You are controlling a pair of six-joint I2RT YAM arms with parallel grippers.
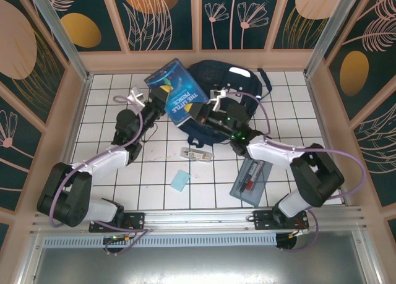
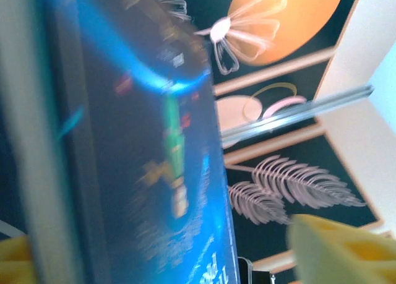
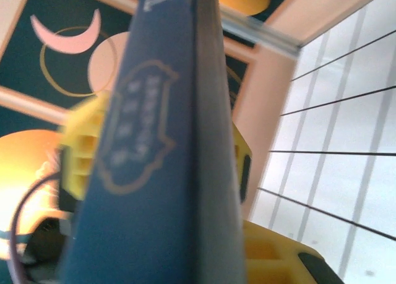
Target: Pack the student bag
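Top external view: the student bag (image 1: 238,86) lies at the far middle of the desk (image 1: 105,114), navy with dark straps spilling to its right. Just to its left a blue book (image 1: 176,89) titled "The Little Prince" hangs in the air, tilted, with the left jaws at its left edge and the right jaws at its lower right corner. Nearer the arms' bases lie a grey pencil case (image 1: 252,180), a small light-blue square (image 1: 180,180) and a small pale item (image 1: 195,153), all apart from the bag.

Left wrist view: the book's cover runs blurred down the left and middle. One yellow pad (image 2: 337,250) stands off to the right with clear space between it and the cover, so the left jaws look wide and not gripping.

Right wrist view: the book's spine (image 3: 154,142) stands upright between two yellow fingers (image 3: 83,151) that press it from both sides; the right jaws are clamped on the book.

Judged from this, the step in hand is a hand-over of the book to the right arm. The next move calls for the left arm to draw clear, then for the right arm to carry the book to the bag's opening, which cannot be made out here.
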